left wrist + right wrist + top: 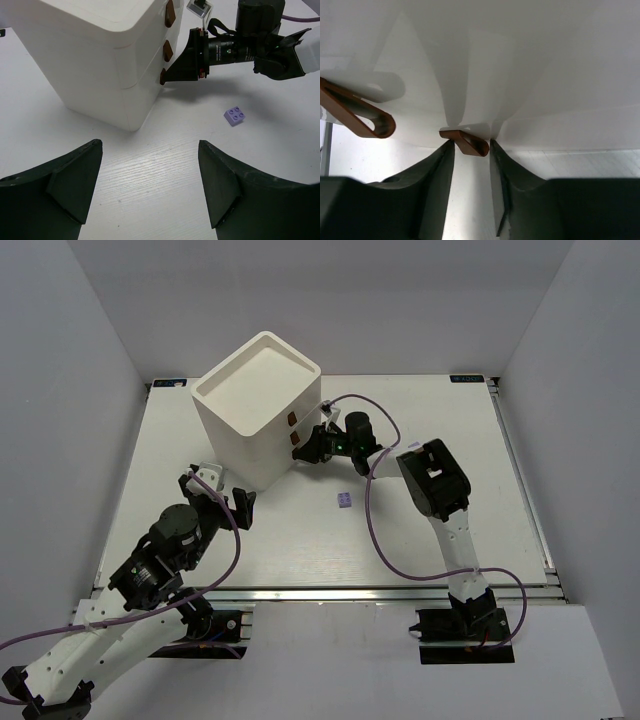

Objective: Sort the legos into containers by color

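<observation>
The right claw (308,450) pinches the lowest drawer handle (465,140) of the cabinet (255,410), a finger against each end. The left claw (150,145) gapes wide and empty at lower left of the top view. One purple lego (344,500) lies on the table (450,440) at centre, right of the cabinet.

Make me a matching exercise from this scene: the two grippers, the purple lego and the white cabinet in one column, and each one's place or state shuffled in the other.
1. left gripper
2. right gripper
3. purple lego
4. white cabinet

A. lying alone on the table, between the arms
B. open, holding nothing
C. fingers on either side of a brown drawer handle
D. standing at the back left of the table

Pairs: 1-B, 2-C, 3-A, 4-D
</observation>
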Robot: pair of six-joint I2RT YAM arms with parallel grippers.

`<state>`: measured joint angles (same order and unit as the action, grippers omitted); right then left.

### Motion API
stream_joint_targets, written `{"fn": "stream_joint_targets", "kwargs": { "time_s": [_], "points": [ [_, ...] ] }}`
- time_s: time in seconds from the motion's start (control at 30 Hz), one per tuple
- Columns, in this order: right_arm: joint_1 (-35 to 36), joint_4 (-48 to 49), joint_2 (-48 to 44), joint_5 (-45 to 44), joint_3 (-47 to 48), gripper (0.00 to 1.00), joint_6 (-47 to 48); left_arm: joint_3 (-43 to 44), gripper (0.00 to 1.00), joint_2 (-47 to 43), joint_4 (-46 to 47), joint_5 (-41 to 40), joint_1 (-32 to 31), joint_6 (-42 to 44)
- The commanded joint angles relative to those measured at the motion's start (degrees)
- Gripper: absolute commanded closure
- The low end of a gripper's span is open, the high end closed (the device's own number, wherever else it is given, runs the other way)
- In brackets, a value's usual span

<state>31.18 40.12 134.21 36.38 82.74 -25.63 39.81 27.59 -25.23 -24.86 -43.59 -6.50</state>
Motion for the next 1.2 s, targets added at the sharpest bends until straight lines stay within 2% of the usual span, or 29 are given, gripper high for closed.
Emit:
{"fn": "stream_joint_targets", "kwargs": {
  "time_s": [0.0, 0.1, 0.13, 0.17, 0.2, 0.23, 0.5, 1.17],
  "points": [
    [0.3, 4.0, 1.0, -0.1, 3.1, 0.63, -0.6, -0.3, 0.13, 0.3, 0.3, -0.5, 0.3, -0.4],
    [0.2, 3.9, 1.4, 0.2, 3.5, 0.72, -0.8, -0.3, 0.13, 0.4, 0.4, -0.6, 0.3, -0.4],
    [0.2, 3.9, 1.4, 0.4, 3.7, 0.78, -0.8, -0.3, 0.13, 0.3, 0.4, -0.6, 0.3, -0.4],
    [0.2, 4.0, 1.4, 0.4, 3.6, 0.8, -0.8, -0.3, 0.13, 0.3, 0.4, -0.6, 0.3, -0.4],
    [0.2, 4.3, 1.3, 0.5, 3.5, 0.88, -1.0, -0.3, 0.13, 0.3, 0.4, -0.6, 0.3, -0.5],
    [0.1, 4.4, 1.4, 0.4, 3.2, 0.91, -1.2, -0.3, 0.13, 0.4, 0.4, -0.6, 0.3, -0.4],
    [-0.5, 5.4, -0.5, 0.8, 0.1, 1.0, -1.0, -0.4, 0.13, 0.4, 0.4, -0.4, 0.3, -0.4],
    [-5.0, 10.2, -14.2, 2.9, -21.7, 1.0, 0.4, -0.5, 0.13, 1.2, 0.7, 0.7, 0.3, -0.4]
  ]
}}
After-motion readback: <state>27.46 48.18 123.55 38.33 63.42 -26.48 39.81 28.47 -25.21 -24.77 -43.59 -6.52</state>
